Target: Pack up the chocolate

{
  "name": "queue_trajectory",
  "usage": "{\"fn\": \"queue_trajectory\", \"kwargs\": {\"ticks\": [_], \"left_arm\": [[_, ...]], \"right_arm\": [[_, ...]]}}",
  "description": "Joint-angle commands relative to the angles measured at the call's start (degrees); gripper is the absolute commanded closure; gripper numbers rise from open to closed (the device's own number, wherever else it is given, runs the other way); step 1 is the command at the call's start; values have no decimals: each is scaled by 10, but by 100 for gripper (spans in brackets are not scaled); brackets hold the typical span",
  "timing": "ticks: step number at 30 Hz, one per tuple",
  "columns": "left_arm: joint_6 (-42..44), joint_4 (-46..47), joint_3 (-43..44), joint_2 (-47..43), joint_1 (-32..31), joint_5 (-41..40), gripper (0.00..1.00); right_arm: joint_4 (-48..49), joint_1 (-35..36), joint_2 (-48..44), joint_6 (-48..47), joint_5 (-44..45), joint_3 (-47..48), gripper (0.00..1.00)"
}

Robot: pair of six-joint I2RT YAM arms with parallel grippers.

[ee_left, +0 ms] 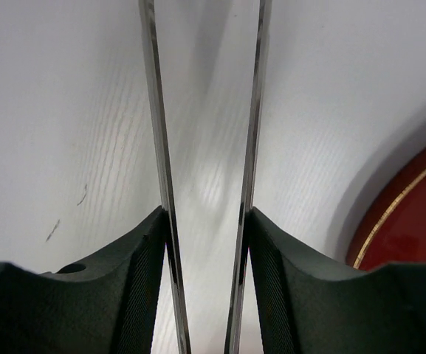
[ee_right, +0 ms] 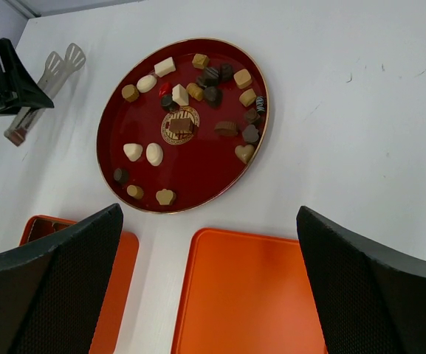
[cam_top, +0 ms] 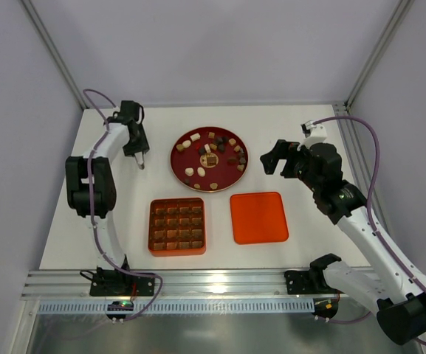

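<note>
Left gripper clamps tongs at the plate's nine o'clock, likely to lift tiny chocolate; right gripper hovers, jaws apart, at three.

Nothing written can be read: no words, numbers or brand marks show in any view. The one sign is a round gold emblem at the middle of the red plate. Its pattern is too small to make out, and a chocolate lies on top of it, hiding the centre.
</note>
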Motion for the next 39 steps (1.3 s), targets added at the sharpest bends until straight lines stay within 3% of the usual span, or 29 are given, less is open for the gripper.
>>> {"fn": "queue_trajectory", "kwargs": {"ticks": [1, 20, 32, 39], "left_arm": [[-13, -37, 41, -57, -12, -16, 54], [-5, -173, 68, -184, -66, -21, 56], [-16, -200, 37, -270, -147, 40, 58], [-28, -200, 48, -258, -228, 56, 57]], "right_arm": [[19, 3, -11, -4, -1, 1, 0], [23, 2, -14, -3, -5, -6, 0], [20, 2, -14, -4, -5, -7, 0], [19, 3, -9, -5, 0, -7, 0]]}}
